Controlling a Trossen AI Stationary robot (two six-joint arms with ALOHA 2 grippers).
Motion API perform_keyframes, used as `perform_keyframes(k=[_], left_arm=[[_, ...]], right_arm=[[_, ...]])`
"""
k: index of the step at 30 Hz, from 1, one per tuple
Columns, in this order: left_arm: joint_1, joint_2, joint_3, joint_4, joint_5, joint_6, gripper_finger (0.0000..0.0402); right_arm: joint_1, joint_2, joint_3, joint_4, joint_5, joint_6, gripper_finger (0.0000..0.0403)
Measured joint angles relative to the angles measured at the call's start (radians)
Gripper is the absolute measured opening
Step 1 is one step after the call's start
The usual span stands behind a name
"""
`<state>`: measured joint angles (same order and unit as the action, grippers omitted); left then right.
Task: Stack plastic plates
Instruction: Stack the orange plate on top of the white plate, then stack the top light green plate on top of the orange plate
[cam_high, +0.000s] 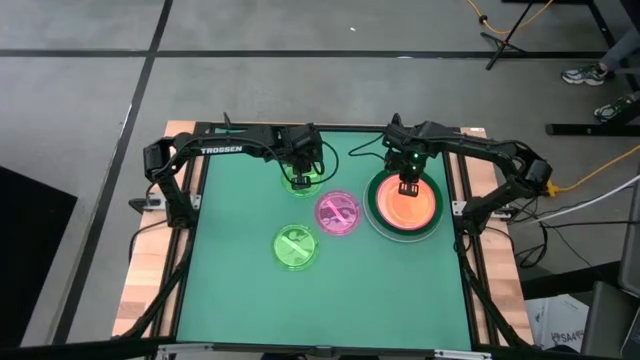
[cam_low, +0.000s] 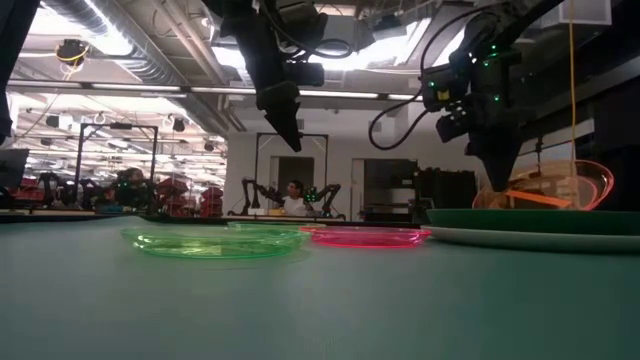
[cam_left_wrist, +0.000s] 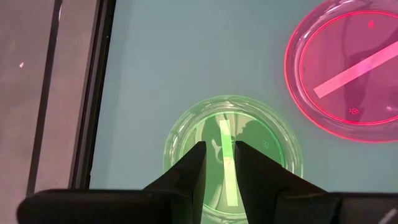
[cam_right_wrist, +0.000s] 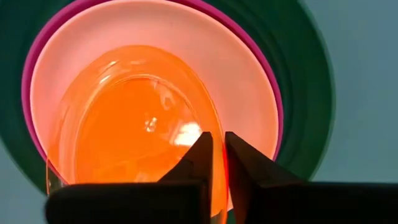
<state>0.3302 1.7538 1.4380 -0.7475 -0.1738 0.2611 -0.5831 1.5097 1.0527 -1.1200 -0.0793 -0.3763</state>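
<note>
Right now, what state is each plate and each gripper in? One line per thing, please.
orange plate: tilted on the stack, rim between the right gripper's fingers
stack of larger plates: flat, dark green at the bottom
pink plate: flat, loose on the table
near lime green plate: flat, loose
far lime green plate: flat, under the left gripper
left gripper: above that plate, slightly open
right gripper: closed on the orange plate's rim

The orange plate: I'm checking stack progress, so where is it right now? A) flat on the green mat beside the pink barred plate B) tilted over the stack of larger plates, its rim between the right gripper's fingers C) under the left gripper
B: the orange plate sits tilted above the stack of larger plates, its rim between the fingers of the right gripper.
</note>
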Motion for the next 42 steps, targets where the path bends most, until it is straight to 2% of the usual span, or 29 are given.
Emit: perform_keyframes(k=[7,27,33,39,42], left_arm=[[0.0,0.0,0.0,0.0,0.0,0.0,0.0078],[0.007,0.0,0.0,0.0,0.005,-0.019,0.0078],[0.047,0.0,0.0,-0.004,0.013,-0.089,0.0078],[0.125,0.0,0.0,-0.004,0.122,-0.181,0.0078],[0.159,0.0,0.0,-0.004,0.139,-0.208,0.0078]], right_arm=[[0.0,0.0,0.0,0.027,0.04,0.003,0.0073],[0.007,0.0,0.0,0.086,0.133,0.008,0.0063],[0.108,-0.009,0.0,0.093,0.2,0.023,0.0063],[0.244,-0.01,-0.001,0.099,0.249,-0.026,0.0062],[0.311,-0.009,-0.001,0.101,0.285,-0.025,0.0062]])
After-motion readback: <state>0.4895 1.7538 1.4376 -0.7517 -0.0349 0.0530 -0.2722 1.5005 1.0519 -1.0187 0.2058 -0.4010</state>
